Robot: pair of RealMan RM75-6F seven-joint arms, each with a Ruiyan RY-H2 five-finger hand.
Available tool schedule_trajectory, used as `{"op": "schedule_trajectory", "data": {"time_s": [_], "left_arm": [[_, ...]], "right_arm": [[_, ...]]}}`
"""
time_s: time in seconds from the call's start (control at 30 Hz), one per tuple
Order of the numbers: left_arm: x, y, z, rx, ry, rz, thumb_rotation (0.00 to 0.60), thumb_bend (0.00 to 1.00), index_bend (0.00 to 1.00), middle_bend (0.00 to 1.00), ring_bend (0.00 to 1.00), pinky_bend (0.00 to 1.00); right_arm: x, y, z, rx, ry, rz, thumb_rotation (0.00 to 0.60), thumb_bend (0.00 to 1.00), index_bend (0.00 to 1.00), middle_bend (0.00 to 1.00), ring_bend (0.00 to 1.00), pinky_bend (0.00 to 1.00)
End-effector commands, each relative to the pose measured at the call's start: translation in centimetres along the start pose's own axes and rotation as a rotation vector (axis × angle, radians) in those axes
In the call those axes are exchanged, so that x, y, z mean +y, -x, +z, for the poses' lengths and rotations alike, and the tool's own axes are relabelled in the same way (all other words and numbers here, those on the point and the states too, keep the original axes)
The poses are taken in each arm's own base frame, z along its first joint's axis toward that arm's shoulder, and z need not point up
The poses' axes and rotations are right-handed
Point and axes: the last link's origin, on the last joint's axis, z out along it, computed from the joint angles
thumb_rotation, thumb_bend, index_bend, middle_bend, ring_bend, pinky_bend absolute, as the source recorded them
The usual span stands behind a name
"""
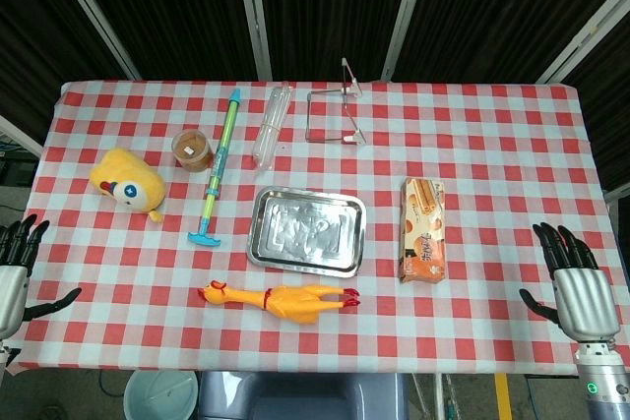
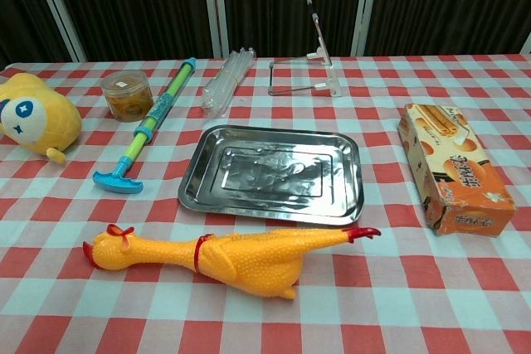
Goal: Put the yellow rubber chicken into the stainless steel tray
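left hand [image 1: 14, 268], right hand [image 1: 581, 292], fingers spread, empty

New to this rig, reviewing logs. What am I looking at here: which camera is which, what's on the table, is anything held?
Two views from one robot that has two arms with fingered hands. The head view looks down on the checked table; the chest view looks across it from lower down.

In the head view the left hand and right hand hover at the table's near corners, fingers apart, holding nothing. The chest view shows neither hand.

On the table: a yellow rubber chicken lying just in front of an empty stainless steel tray, an orange box, a water squirter, a yellow plush toy, a small jar, a bundle of clear plastic tubes and a wire stand.
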Motion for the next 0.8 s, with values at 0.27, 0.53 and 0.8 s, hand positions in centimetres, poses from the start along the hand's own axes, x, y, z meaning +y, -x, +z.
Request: {"op": "schedule_trajectory", "data": {"time_s": [0.27,0.53,0.8], "left_arm": [[0.4,0.0,0.3,0.024,0.016,-0.012,0.6,0.01,0.0,0.0,0.0,0.0],[0.6,0.1,0.2,-0.009,0.034,-0.009,0.6,0.01,0.01,0.0,0.0,0.0],[3.4,-0.1,2.0,0.06,0.205,0.008,0.6,0.01,0.22,0.25,0.15,0.21]], "right_arm": [[0.0,-0.1,0.1,0.016,-0.007,0.003,0.6,0.23,0.0,0.1,0.06,0.15],[0.3,0.0,-0.3,0.016,-0.008,0.011,0.6,0.23,0.0,0.1,0.06,0.15],[0.1,0.0,-0.3,0.02,-0.026,0.014,0.6,0.23,0.0,0.1,0.06,0.15]]}}
